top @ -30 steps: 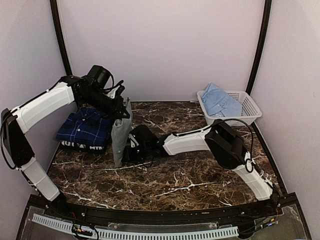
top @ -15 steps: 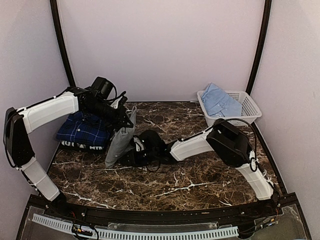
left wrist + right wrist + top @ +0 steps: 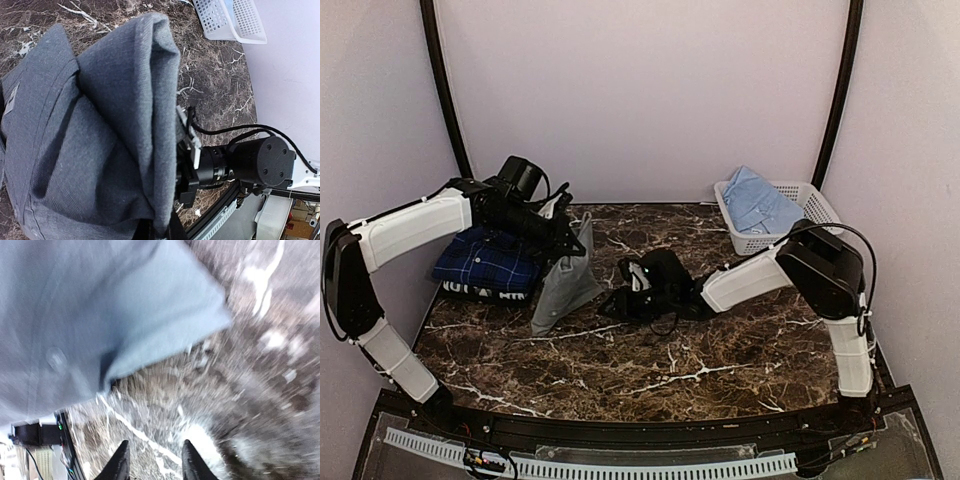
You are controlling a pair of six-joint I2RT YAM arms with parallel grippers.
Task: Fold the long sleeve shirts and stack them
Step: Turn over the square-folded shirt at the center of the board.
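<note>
**Right tool lets go of the grey shirt; the left carries it alone**

A second ago the right tool point(image 3: 613, 305) was pressed in against the lower part of the grey shirt point(image 3: 560, 285), which hung as a narrow upright bundle. Now that arm has drawn back to the right across the table point(image 3: 650, 360). Its wrist view shows its fingers point(image 3: 120, 462) apart with only marble between them, and the cloth's edge lies beyond the tips, clear of them. That view is smeared, so the arm is probably on the move.

The left tool point(image 3: 563, 238) is clamped on the upper edge of the grey shirt. In its own wrist view the folded cloth fills the left and middle of the frame and hides the fingers. With the right tool's hold released, the shirt has sagged and flared at the bottom. Its lower corner rests on the table just beside the folded plaid shirt point(image 3: 490, 262) at the left.

For the task, this looks like a brief drawing back of the right arm before it returns to the grey shirt. The grey shirt seems to be folded and is next to the plaid one but not yet on it. The light blue shirt point(image 3: 757, 203) sits crumpled in the basket point(image 3: 820, 215) at the far right, so the right arm is well placed to fetch it later.
</note>
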